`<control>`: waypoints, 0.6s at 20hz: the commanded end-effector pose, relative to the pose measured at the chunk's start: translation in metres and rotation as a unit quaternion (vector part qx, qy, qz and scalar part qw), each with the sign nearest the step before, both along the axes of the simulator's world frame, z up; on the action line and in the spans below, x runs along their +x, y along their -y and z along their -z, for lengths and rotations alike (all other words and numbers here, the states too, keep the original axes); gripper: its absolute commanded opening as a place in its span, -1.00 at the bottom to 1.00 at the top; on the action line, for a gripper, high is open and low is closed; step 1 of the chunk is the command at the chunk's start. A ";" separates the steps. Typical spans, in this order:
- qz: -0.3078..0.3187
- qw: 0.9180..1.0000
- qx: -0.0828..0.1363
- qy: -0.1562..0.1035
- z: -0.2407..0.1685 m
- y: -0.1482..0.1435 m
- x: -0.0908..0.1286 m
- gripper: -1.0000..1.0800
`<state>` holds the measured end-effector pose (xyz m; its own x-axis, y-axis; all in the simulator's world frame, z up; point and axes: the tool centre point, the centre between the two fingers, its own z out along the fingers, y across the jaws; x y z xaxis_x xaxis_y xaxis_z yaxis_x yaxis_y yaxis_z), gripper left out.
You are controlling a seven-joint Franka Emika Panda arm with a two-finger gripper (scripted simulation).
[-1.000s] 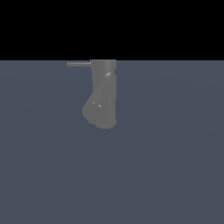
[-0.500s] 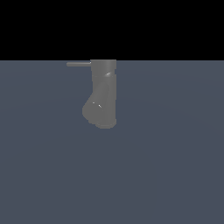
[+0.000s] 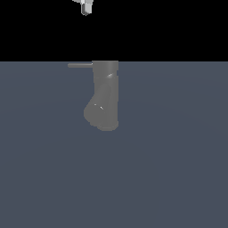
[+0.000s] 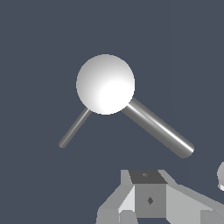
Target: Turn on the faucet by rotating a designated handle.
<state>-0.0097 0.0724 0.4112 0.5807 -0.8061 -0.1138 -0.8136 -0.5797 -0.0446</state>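
1. The faucet [image 3: 105,95] stands near the middle of the flat grey floor [image 3: 178,178], its cylindrical top uppermost and its bulging lower end toward the exterior view's left.
2. The handle [image 3: 80,65] is a thin rod sticking out level from the top of the body toward the exterior view's left.
3. In the wrist view the faucet [image 4: 105,84] reads as a bright round cap seen from above, with a thin rod [image 4: 75,127] and a thicker rod [image 4: 158,127] spreading from it.
4. The gripper [image 3: 85,6] hangs high above the faucet, well apart from it, roughly over the handle; only its tip shows.
5. Whether the jaws are parted or closed, I cannot tell; nothing is between them.
6. Risk, as I judge it: from above, two rods show, so a descent could line up on the thicker one instead of the slim handle.
7. A thin rod also gives little margin; a slightly offset descent could strike the cap or slide past the handle without turning it.
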 end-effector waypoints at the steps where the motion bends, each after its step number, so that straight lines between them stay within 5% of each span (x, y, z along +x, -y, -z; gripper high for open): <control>1: 0.031 1.000 -0.003 -0.003 0.010 -0.006 0.013 -1.00; 12: 0.162 0.986 -0.024 -0.013 0.060 -0.034 0.066 -1.00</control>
<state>0.0492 0.1019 0.3587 0.3239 -0.9420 -0.0880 -0.9457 -0.3249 -0.0029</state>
